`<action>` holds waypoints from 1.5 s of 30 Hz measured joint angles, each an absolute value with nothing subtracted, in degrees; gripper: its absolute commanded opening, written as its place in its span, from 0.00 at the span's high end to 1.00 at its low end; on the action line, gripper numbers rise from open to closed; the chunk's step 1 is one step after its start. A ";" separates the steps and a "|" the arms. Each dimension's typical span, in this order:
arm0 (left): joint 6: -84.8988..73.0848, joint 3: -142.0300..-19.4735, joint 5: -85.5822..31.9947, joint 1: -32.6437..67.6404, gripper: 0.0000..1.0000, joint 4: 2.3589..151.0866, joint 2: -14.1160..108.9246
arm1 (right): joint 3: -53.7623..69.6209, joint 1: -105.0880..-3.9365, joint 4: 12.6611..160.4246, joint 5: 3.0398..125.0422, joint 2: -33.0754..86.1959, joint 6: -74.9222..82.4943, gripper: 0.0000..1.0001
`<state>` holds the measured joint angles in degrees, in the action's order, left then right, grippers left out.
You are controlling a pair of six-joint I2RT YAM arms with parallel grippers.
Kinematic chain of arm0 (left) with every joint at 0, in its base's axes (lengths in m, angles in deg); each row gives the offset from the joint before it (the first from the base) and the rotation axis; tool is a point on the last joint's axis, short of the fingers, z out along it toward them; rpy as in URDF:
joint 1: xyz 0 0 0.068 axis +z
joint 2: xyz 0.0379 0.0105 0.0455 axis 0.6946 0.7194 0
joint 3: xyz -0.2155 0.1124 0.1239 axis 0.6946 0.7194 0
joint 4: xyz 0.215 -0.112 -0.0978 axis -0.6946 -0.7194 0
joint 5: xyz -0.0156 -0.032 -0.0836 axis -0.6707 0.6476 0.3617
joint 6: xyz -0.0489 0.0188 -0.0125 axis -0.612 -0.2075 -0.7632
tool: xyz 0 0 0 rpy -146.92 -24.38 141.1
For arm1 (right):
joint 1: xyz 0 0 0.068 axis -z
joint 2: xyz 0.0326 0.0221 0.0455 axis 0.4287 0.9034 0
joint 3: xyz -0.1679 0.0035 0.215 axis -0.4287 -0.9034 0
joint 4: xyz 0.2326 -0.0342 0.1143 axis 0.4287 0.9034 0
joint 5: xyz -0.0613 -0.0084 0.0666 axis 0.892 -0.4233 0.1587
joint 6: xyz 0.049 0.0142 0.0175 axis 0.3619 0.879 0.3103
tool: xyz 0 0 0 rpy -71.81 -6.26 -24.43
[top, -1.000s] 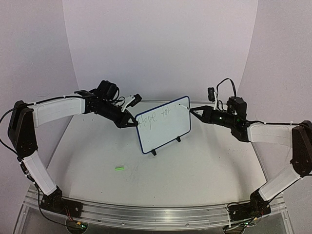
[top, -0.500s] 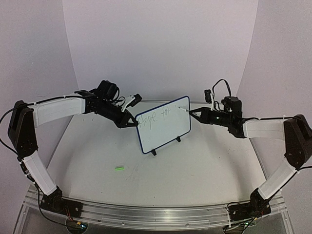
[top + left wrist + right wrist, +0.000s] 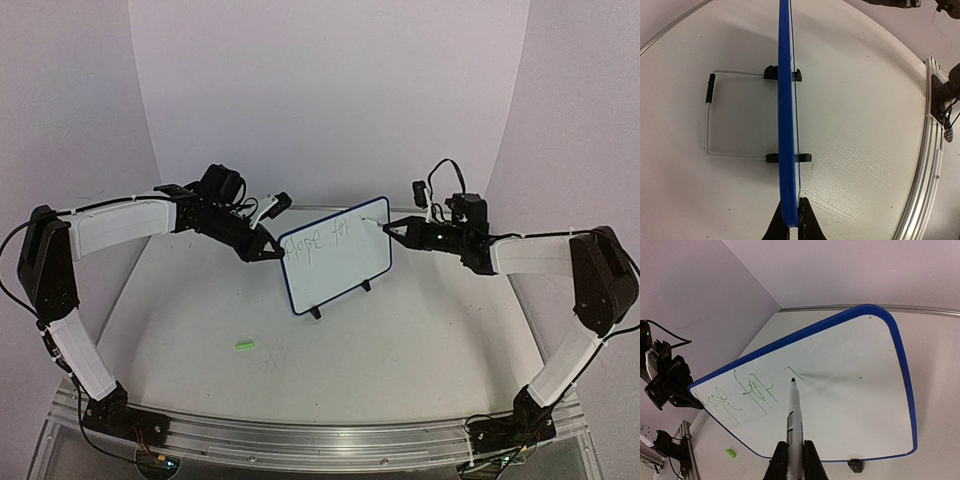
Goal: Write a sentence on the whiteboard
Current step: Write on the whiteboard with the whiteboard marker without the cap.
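Board (image 3: 335, 262) upright on stand (image 3: 710, 89), left gripper (image 3: 268, 251) pinching its edge, right gripper (image 3: 393, 228) clamped on marker (image 3: 794, 412), tip at board face

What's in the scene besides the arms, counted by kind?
Rectangular white whiteboard with blue rim, on a wire stand: 1
Slim white marker pen with dark tip: 1
Small bright green piece, too small to identify: 1
Total: 3

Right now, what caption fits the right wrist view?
Right claw holds a marker, tip at the whiteboard beside green writing.
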<state>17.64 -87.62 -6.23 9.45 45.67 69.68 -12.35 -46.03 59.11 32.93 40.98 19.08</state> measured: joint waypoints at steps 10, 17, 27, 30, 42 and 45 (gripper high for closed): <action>17.64 -87.76 -6.17 9.45 1.00 45.71 69.84 | -10.74 -46.03 60.37 31.79 43.19 18.61 1.00; 17.62 -87.79 -6.17 9.45 1.00 45.71 69.86 | -10.49 -46.03 60.43 32.44 43.43 18.60 1.00; 17.62 -87.98 -6.08 9.45 1.00 45.67 69.97 | -10.49 -46.07 60.43 36.56 43.43 18.69 1.00; 17.62 -87.98 -6.08 9.43 1.00 45.67 69.97 | -10.49 -46.07 60.43 37.12 43.43 18.69 1.00; 17.64 -87.98 -6.08 9.43 1.00 45.65 70.02 | -12.87 -46.07 60.90 37.18 38.73 18.93 1.00; 17.64 -87.98 -6.08 9.43 1.00 45.67 70.02 | -12.90 -46.07 60.65 36.67 36.86 19.11 1.00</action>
<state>17.64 -87.98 -6.08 9.43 45.67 70.02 -12.90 -46.07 60.65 36.67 36.86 19.11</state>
